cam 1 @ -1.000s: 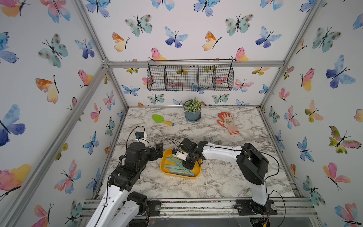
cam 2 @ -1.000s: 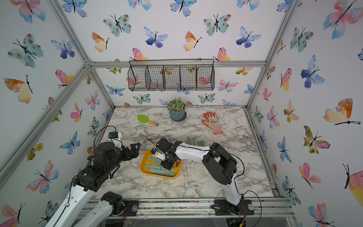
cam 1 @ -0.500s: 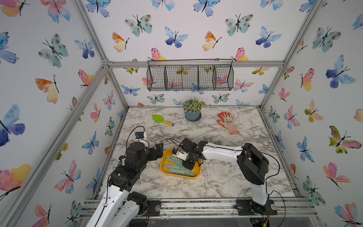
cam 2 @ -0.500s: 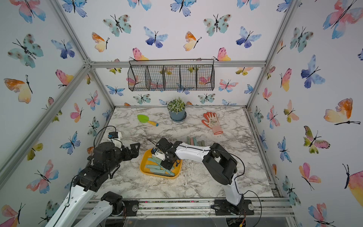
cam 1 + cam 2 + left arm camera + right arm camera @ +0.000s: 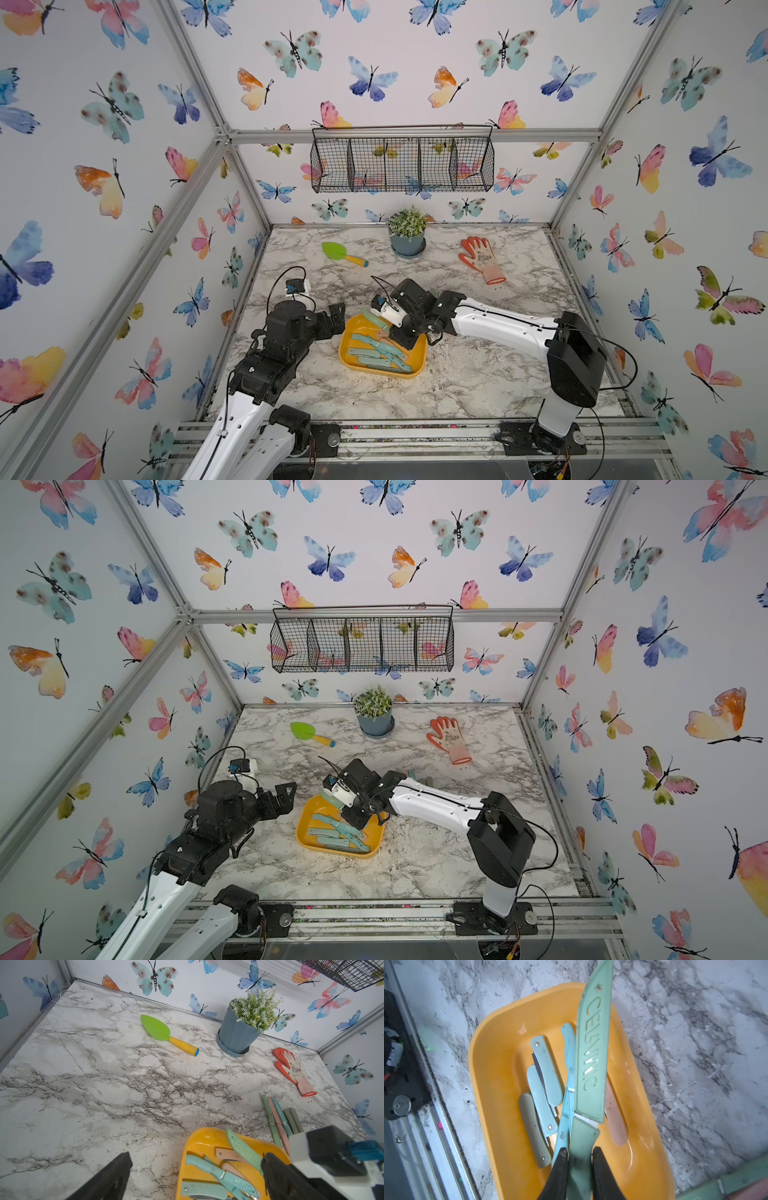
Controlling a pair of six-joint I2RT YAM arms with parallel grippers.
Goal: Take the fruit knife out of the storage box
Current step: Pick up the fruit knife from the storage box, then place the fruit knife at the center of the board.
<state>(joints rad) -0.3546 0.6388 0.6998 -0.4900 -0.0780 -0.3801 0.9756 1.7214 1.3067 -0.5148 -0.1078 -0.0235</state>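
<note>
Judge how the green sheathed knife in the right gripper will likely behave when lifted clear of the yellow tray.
Probably stiff: the green knife juts straight from the right gripper without sagging. It may pivot, since the fingers pinch only its handle end. The sheath might slip: white blade shows at its base.

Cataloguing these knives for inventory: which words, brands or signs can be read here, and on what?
"CERAMIC", plus a small star: on the green fruit knife's sheath, held by the right gripper.
"CERAMIC": on a teal knife's sheath in the storage box.
No other writing is legible.
</note>
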